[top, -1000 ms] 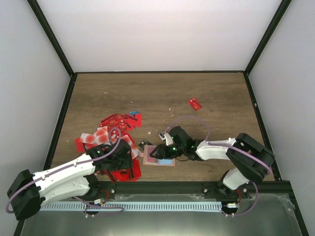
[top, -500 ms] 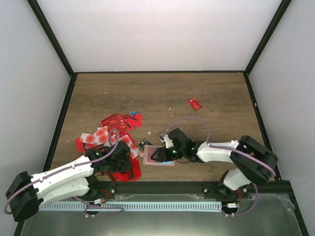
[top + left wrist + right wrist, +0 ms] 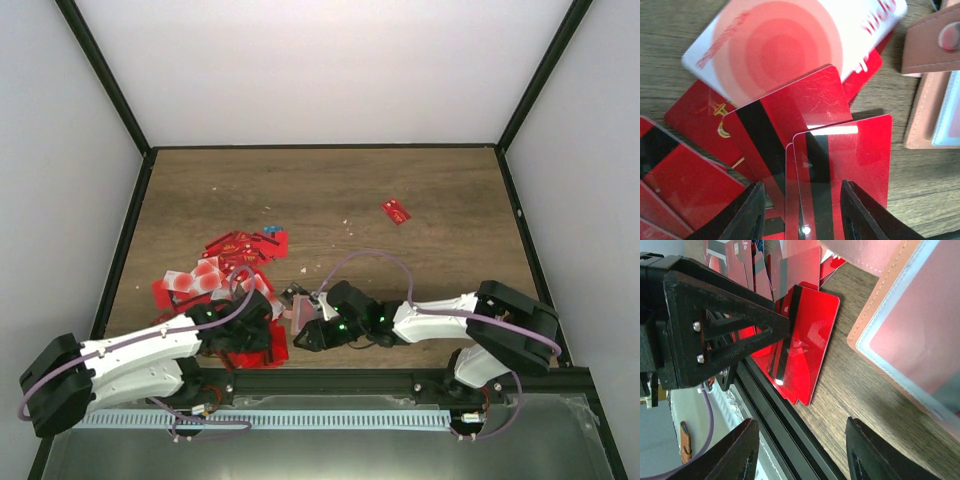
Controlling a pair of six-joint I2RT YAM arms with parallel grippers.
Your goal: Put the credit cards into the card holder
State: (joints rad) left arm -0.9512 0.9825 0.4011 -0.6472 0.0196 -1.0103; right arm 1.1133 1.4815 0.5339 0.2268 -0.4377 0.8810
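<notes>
Salmon-tan leather of the card holder shows only as a sliver from above, the rest sitting under the right gripper. The right wrist view cuts the holder off at the frame edge, with its pale blue rim and pink inside exposed. It sits just right of the heaped credit cards, close to the front rail of the table. The nearest cards are partly hidden beneath the left gripper. Since a second ago the right arm has slid leftward and nearer the rail, covering the holder's blue inside, and the left gripper has edged toward it. Both arms stretch low along the near edge, wrists almost meeting. The right fingers stand apart over bare wood, holding nothing. The left fingers straddle red striped cards; whether they pinch one cannot be told.
</notes>
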